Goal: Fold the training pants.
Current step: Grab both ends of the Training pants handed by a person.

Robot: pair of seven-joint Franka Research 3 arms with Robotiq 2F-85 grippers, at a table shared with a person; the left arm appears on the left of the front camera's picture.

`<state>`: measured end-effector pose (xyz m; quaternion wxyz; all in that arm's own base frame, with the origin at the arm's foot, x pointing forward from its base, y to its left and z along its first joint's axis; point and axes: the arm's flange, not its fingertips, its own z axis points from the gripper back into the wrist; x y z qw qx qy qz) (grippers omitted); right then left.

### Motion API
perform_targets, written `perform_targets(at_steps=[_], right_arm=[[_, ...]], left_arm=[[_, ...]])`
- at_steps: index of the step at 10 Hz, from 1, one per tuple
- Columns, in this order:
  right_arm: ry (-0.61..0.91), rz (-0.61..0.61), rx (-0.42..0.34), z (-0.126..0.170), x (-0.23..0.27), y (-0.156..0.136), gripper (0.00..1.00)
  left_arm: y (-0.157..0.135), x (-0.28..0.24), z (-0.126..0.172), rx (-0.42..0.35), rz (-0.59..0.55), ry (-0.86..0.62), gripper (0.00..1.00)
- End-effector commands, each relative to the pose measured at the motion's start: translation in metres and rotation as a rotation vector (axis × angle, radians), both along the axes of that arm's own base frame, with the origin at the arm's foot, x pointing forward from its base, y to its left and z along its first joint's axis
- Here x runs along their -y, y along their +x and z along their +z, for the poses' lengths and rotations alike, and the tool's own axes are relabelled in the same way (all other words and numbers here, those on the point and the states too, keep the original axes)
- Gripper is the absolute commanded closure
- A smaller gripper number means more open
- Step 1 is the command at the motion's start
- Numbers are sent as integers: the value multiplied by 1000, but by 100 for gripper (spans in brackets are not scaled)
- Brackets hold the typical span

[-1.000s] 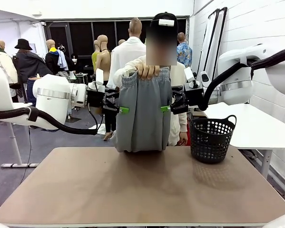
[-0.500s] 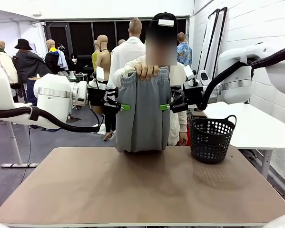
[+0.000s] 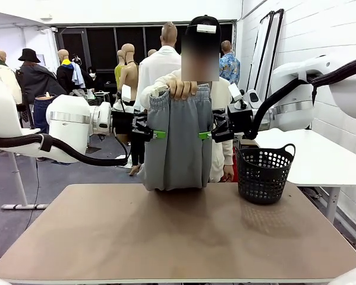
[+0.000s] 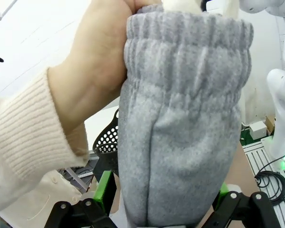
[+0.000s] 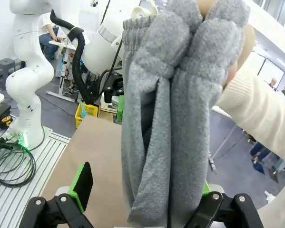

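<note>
A person at the far side holds the light grey training pants (image 3: 175,142) up by the gathered waistband with one hand (image 3: 183,89); the lower end rests on the table's far edge. My left gripper (image 3: 154,134) is at the pants' left edge and my right gripper (image 3: 208,135) at the right edge, about mid-height. Both are open, with cloth between the green pads. In the left wrist view the pants (image 4: 180,118) hang between my left gripper's (image 4: 163,199) fingers, under the person's hand (image 4: 94,71). In the right wrist view the bunched pants (image 5: 166,118) hang between my right gripper's (image 5: 142,190) fingers.
A black perforated basket (image 3: 264,172) stands at the back right of the brown table (image 3: 178,237). A white table (image 3: 320,157) is beyond it on the right. Mannequins stand in the room behind.
The left gripper has crept slightly inward onto the edge of the hanging pants. The person's hand and the pants stay where they were.
</note>
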<state>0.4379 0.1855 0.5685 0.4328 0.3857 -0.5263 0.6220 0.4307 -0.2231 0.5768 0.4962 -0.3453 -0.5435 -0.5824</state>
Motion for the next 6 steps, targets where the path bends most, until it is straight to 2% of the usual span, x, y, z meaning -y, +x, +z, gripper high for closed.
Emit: perform_targets(at_steps=[1,6], right_arm=[[21,11,-17,9,-6,10,0],[58,25,-8,22,-8,3,0]], left_arm=[[1,6,7,0,-22,-23,0],[-6,8,10,-20,-48,-63,0]])
